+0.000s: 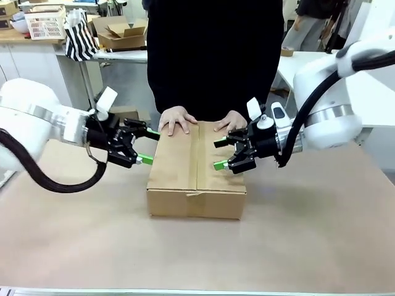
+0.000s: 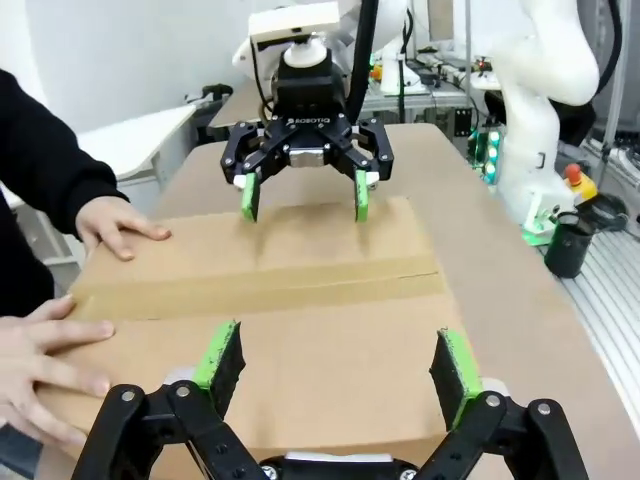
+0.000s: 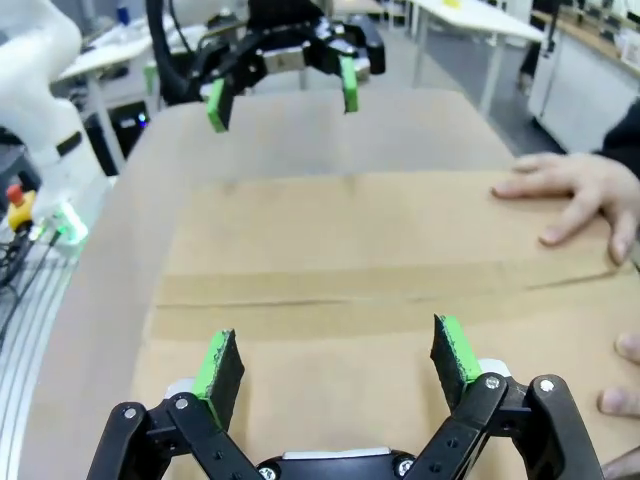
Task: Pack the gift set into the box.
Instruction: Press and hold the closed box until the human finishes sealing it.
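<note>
The box [image 1: 196, 169] lies in the middle of the table with its top flaps down and a tape strip along the seam. The gift set is hidden. A person's two hands [image 1: 177, 119] [image 1: 232, 120] press flat on the far edge of the lid. My left gripper [image 1: 149, 146] hovers open at the box's left side, its own fingers [image 2: 225, 352] spread just outside the lid's edge. Opposite it, my right gripper [image 1: 220, 154] is open above the right side, green pads [image 3: 455, 352] wide over the cardboard [image 3: 350, 260]. Neither holds anything.
The brown table top [image 1: 308, 234] has free room in front of and beside the box. Behind the person, a back table carries a smaller open cardboard box [image 1: 120, 31], a white basket [image 1: 44, 23] and a striped bag [image 1: 80, 37].
</note>
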Motion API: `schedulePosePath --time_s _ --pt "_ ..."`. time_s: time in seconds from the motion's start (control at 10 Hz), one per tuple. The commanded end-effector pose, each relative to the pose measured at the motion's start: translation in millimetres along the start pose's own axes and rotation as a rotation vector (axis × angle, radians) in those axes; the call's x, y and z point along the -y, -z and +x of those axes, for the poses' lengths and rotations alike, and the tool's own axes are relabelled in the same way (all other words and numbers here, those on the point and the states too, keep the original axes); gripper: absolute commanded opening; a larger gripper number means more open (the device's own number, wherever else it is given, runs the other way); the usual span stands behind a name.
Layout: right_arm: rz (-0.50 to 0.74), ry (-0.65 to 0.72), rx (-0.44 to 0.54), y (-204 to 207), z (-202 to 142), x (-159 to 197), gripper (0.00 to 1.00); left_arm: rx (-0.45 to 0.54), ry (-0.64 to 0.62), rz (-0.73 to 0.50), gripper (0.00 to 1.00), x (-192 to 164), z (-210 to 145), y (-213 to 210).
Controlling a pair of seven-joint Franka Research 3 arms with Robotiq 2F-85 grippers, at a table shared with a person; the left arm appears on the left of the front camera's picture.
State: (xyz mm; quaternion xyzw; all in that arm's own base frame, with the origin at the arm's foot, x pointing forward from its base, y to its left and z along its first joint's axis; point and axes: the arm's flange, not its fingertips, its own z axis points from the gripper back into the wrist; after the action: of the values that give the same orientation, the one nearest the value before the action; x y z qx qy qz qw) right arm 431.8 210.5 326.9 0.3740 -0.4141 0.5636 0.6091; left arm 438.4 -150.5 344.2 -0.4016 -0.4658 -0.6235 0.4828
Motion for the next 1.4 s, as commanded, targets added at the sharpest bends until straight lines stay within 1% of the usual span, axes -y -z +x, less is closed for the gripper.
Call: schedulePosePath --time_s 0.0,0.1,0.2,0.3,0.5,0.7,0.8,0.9,1.3 --pt "-0.046 0.027 0.006 4 -16 19 1.00 0.026 0.030 -0.056 1.00 -13 -20 19" --pt "-0.042 0.057 0.021 -1 -23 23 1.00 0.047 -0.047 -0.098 1.00 -17 -30 24" --pt "-0.041 0.083 0.041 -6 -28 24 1.00 0.054 -0.095 -0.116 1.00 -19 -36 28" --pt "-0.043 0.093 0.039 -9 -32 24 1.00 0.068 -0.133 -0.128 1.00 -20 -39 32" --pt "-0.025 0.121 0.025 -4 -43 24 1.00 0.054 -0.192 -0.127 1.00 -22 -43 36" --pt "-0.002 0.124 0.018 3 -46 21 1.00 0.049 -0.217 -0.101 1.00 -21 -45 38" --pt "-0.018 0.090 0.028 -10 -35 24 1.00 0.037 -0.241 -0.074 1.00 -21 -45 38" --pt "-0.018 0.090 0.028 -10 -35 24 1.00 0.059 -0.199 -0.109 1.00 -18 -49 39" --pt "-0.018 0.090 0.028 -10 -35 24 1.00 0.059 -0.199 -0.109 1.00 -18 -49 39"
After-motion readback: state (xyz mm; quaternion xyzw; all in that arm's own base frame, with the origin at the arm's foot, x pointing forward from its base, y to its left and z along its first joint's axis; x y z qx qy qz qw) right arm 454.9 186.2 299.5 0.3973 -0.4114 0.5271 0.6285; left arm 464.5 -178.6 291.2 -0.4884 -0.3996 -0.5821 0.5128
